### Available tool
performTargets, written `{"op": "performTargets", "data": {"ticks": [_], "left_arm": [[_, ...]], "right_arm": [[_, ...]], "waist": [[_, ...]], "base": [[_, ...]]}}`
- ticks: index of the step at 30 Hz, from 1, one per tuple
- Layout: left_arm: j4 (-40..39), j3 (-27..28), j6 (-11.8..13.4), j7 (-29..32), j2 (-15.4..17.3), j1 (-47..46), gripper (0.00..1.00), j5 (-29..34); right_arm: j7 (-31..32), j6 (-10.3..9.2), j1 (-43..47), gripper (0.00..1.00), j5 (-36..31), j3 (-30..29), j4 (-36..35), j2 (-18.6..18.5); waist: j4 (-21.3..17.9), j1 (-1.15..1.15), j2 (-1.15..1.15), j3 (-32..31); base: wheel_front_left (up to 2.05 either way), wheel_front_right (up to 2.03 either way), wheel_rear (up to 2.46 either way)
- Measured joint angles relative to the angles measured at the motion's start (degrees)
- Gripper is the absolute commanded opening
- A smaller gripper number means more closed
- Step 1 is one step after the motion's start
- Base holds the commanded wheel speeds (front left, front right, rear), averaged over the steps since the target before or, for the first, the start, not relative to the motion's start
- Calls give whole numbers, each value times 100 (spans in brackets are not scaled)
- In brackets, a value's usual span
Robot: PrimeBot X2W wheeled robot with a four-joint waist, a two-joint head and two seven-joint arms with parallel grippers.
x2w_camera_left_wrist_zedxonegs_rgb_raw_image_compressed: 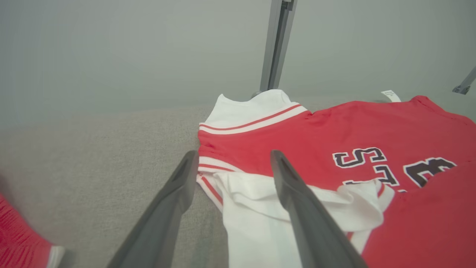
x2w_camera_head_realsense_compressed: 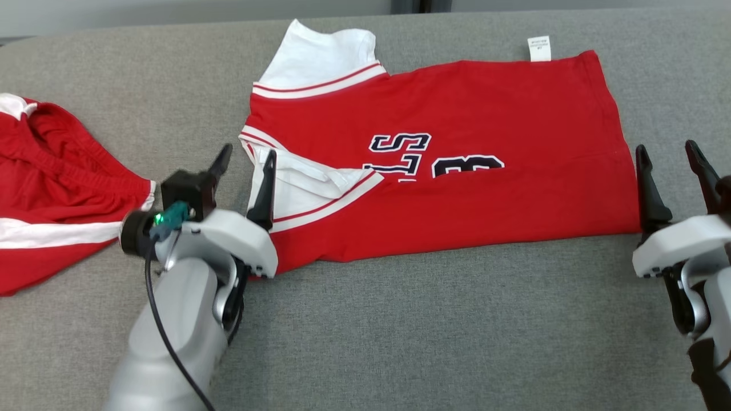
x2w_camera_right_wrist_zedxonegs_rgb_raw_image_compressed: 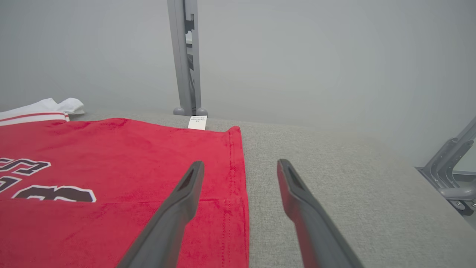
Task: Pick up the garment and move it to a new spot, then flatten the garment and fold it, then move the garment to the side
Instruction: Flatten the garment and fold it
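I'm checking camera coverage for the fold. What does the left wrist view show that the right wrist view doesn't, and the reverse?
Left wrist view: the left gripper, fingers open, at the jersey edge by its folded white sleeve; a second red garment lower left. Right wrist view: the right gripper, fingers open, astride the stitched hem; a metal bracket far right. Both: the jersey, its dark lettering, white label, a grey post, the grey padded surface.

open grey surface (x2w_camera_head_realsense_compressed: 428, 331) in front of jersey (x2w_camera_head_realsense_compressed: 485, 114); red shorts (x2w_camera_head_realsense_compressed: 57, 188) occupy left; metal post (x2w_camera_right_wrist_zedxonegs_rgb_raw_image_compressed: 186, 56) behind far edge.
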Motion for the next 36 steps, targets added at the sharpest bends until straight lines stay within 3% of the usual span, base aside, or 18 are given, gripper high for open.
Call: {"op": "performTargets", "data": {"ticks": [6,20,21,22,23,25,36], "left_arm": [[-431,48,11,171,-13,975,100,-467],[-1746,-101,652,1659,42,2180,100,-755],[-1828,-107,702,1749,66,2217,96,-748],[-1934,-107,739,1815,96,2259,82,-746],[-2040,-109,758,1864,116,2304,49,-747],[-2245,-111,823,1965,142,2395,2,-747],[-2934,-162,896,2212,234,2818,0,-847]], "right_arm": [[1,0,715,100,-127,-342,-492,214],[0,0,1212,100,-196,-500,-643,459],[0,0,1210,100,-201,-492,-645,461],[0,0,1209,100,-207,-489,-647,463],[0,0,1209,100,-216,-492,-650,460],[0,0,1209,100,-226,-500,-654,458],[1,0,1079,100,158,-339,89,433]], "waist": [[39,0,0,-294],[-44,0,0,-573],[-59,0,0,-562],[-76,0,0,-550],[-90,0,0,-539],[-112,0,0,-521],[-68,0,0,-537]], "base": [[0,0,0],[0,0,0],[0,0,0],[0,0,0],[0,0,0],[0,0,0],[0,0,0]]}}
